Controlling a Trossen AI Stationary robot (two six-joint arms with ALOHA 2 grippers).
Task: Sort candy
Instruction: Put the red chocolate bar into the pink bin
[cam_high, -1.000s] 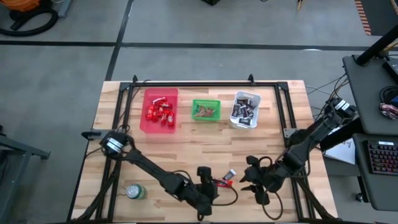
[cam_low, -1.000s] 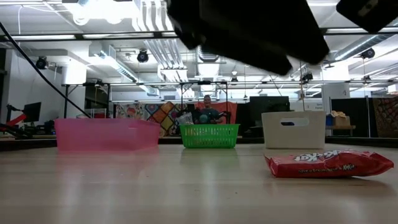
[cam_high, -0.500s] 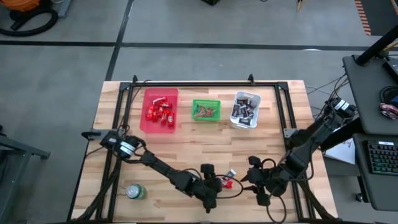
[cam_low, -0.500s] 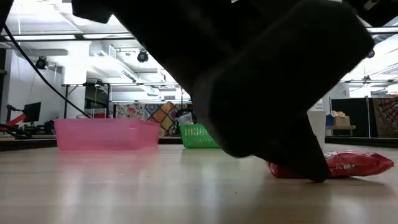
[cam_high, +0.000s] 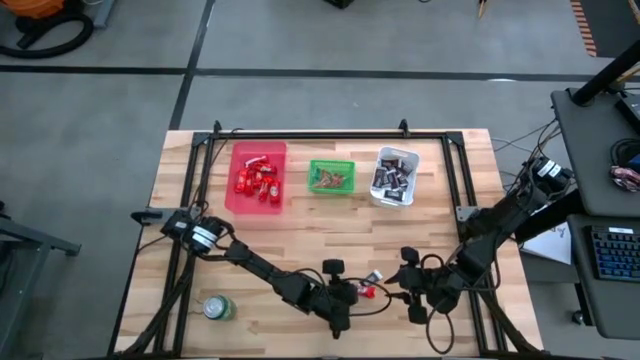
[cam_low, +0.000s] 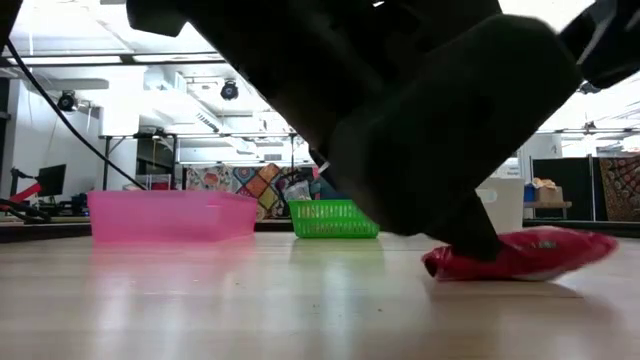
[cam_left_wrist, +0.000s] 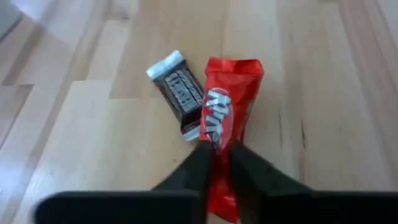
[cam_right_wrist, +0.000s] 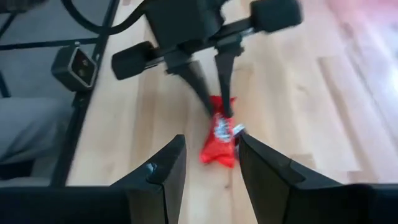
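Note:
A red-wrapped candy (cam_left_wrist: 227, 106) lies on the wooden table near its front edge, with a dark brown-and-silver candy (cam_left_wrist: 179, 93) touching its side. My left gripper (cam_left_wrist: 216, 146) reaches in from the table's left and is shut on the red candy (cam_high: 365, 292). My right gripper (cam_right_wrist: 211, 140) hangs open just to the right of that candy, above the table (cam_high: 300, 240), with nothing between its fingers. At the back stand a pink bin (cam_high: 258, 178) with red candy, a green basket (cam_high: 331, 177) and a white bin (cam_high: 394, 177) with dark candy. My left gripper pinches the red candy by its two long sides (cam_left_wrist: 219, 140) between the two fingers, in the half nearer the left arm. The fingers slant down from the table's left and lie along the candy. Its wrapper is squeezed narrow there, and the candy (cam_low: 530, 255) rests on the table, its free end slightly raised.
A round green can (cam_high: 217, 307) stands at the front left. A black frame (cam_high: 310, 133) runs along the table's far edge and down both sides. Bare wood lies between the bins and the grippers. A person shows far behind the green basket (cam_low: 335, 218).
My left gripper has come down toward the table's right onto the red candy and has shut on it. The wrapper is now squeezed and its free end has tipped up a little. My right gripper has sunk slightly, staying open.

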